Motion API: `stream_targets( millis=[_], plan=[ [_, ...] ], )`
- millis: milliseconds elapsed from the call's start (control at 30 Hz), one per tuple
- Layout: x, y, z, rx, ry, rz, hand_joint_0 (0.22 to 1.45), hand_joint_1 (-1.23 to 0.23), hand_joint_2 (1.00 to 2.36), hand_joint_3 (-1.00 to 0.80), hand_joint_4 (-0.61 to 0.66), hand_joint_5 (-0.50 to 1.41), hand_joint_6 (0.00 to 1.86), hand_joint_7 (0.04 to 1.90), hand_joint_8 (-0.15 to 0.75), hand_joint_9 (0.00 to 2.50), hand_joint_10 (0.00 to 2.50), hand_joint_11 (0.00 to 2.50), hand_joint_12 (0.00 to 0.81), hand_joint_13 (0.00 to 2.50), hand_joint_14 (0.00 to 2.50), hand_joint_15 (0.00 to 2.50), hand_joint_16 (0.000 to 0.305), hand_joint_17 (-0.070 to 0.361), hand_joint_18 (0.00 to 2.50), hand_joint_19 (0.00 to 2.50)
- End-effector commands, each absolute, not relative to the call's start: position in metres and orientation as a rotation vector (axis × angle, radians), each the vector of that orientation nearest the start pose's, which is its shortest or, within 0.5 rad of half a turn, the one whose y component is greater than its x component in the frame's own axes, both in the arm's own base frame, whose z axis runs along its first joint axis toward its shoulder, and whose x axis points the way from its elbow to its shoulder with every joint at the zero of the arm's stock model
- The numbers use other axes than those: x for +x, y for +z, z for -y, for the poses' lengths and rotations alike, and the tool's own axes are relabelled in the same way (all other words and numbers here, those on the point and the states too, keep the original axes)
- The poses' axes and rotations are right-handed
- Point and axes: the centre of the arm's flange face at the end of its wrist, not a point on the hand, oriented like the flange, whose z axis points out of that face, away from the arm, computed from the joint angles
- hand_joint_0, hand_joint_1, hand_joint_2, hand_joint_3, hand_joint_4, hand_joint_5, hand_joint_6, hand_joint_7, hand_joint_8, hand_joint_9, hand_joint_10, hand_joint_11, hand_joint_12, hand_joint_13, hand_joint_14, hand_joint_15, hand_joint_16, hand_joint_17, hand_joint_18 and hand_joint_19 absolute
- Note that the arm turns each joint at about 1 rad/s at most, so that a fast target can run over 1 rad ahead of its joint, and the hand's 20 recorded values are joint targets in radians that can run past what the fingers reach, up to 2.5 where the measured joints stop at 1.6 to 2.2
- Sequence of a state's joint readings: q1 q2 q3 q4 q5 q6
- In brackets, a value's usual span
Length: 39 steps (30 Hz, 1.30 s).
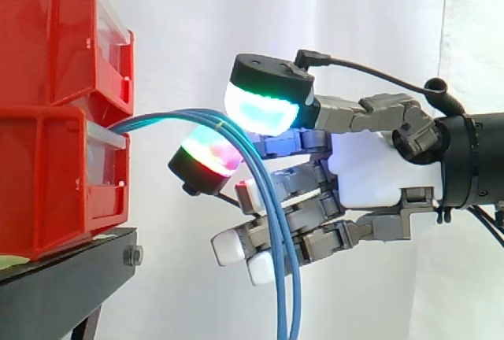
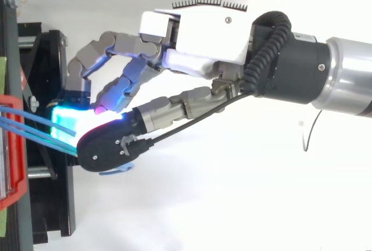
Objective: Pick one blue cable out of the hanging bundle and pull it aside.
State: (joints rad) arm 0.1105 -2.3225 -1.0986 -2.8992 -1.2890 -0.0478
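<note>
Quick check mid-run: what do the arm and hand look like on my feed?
The hand has a white palm, grey segmented fingers and thick pads in black housings, glowing green, cyan and red; smaller pads are white. The arm is silver with a black wrist.

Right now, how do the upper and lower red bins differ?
The upper bin sits on the lower bin; the lower bin stands on the black stand. The blue cables come out at the lower bin's mouth, none at the upper bin's. Both are red with clear fronts.
</note>
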Motion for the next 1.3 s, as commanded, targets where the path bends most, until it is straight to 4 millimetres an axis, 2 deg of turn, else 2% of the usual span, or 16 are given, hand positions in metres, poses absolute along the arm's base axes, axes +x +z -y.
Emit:
stream_targets(
  millis=[0, 167, 233, 433, 667, 867, 933, 1033, 1167, 1233, 1267],
  plan=[
    [0.7723, 0.2618, 0.0764, 1.274, 1.024, -1.136, 0.52, -0.71, 1.0, -0.49, 0.03, -0.2, 0.91, 0.78, 0.279, 1.0, 0.02, 0.79, 0.372, 0.76, 0.02, 0.52, 0.047, 0.107, 0.67, 0.55],
    [0.7723, 0.2618, 0.0762, 1.272, 1.024, -1.138, 0.47, -0.58, 1.0, -0.5, 0.06, -0.2, 0.91, 0.77, 0.307, 0.99, 0.02, 0.79, 0.398, 0.74, 0.02, 0.52, 0.054, 0.121, 0.65, 0.56],
    [0.7723, 0.2618, 0.0762, 1.272, 1.024, -1.138, 0.47, -0.58, 1.0, -0.5, 0.06, -0.2, 0.91, 0.77, 0.309, 0.99, 0.02, 0.77, 0.401, 0.74, 0.02, 0.52, 0.054, 0.122, 0.65, 0.56],
    [0.7721, 0.2629, 0.0763, 1.273, 1.026, -1.136, 0.57, -0.76, 1.0, -0.46, 0.02, -0.19, 0.91, 0.8, 0.274, 1.02, 0.02, 0.8, 0.359, 0.75, 0.02, 0.52, 0.047, 0.106, 0.65, 0.57],
    [0.772, 0.2628, 0.0763, 1.275, 1.026, -1.137, 0.66, -0.84, 1.01, -0.38, -0.04, -0.18, 0.92, 0.8, 0.26, 1.04, 0.02, 0.8, 0.341, 0.79, 0.02, 0.52, 0.044, 0.1, 0.69, 0.54],
    [0.7723, 0.2618, 0.0764, 1.275, 1.025, -1.136, 0.77, -0.91, 1.0, -0.5, -0.13, -0.19, 0.93, 0.85, 0.231, 1.06, 0.02, 0.81, 0.332, 0.83, 0.02, 0.52, 0.042, 0.094, 0.76, 0.53],
    [0.7723, 0.2618, 0.0764, 1.275, 1.025, -1.136, 0.79, -0.9, 1.0, -0.5, -0.14, -0.19, 0.94, 0.81, 0.212, 1.06, 0.02, 0.81, 0.33, 0.84, 0.02, 0.52, 0.041, 0.091, 0.77, 0.53],
    [0.7721, 0.2629, 0.0763, 1.274, 1.027, -1.135, 0.74, -0.92, 1.0, -0.5, -0.1, -0.19, 0.94, 0.74, 0.2, 1.07, 0.02, 0.8, 0.32, 0.85, 0.02, 0.52, 0.039, 0.087, 0.78, 0.52],
    [0.7723, 0.2618, 0.0762, 1.275, 1.026, -1.137, 0.54, -1.01, 1.0, -0.5, -0.08, -0.2, 0.95, 0.71, 0.191, 1.05, 0.01, 0.81, 0.32, 0.85, 0.02, 0.54, 0.039, 0.087, 0.77, 0.53],
    [0.7723, 0.2618, 0.0762, 1.275, 1.026, -1.137, 0.5, -0.99, 1.0, -0.5, -0.07, -0.2, 0.95, 0.69, 0.194, 1.05, 0.01, 0.8, 0.332, 0.85, 0.02, 0.55, 0.041, 0.092, 0.76, 0.53],
    [0.7722, 0.2618, 0.0774, 1.275, 1.025, -1.136, 0.48, -0.9, 1.0, -0.5, -0.06, -0.2, 0.95, 0.66, 0.202, 1.05, 0.01, 0.8, 0.345, 0.85, 0.02, 0.55, 0.042, 0.095, 0.77, 0.53]
  ],
)
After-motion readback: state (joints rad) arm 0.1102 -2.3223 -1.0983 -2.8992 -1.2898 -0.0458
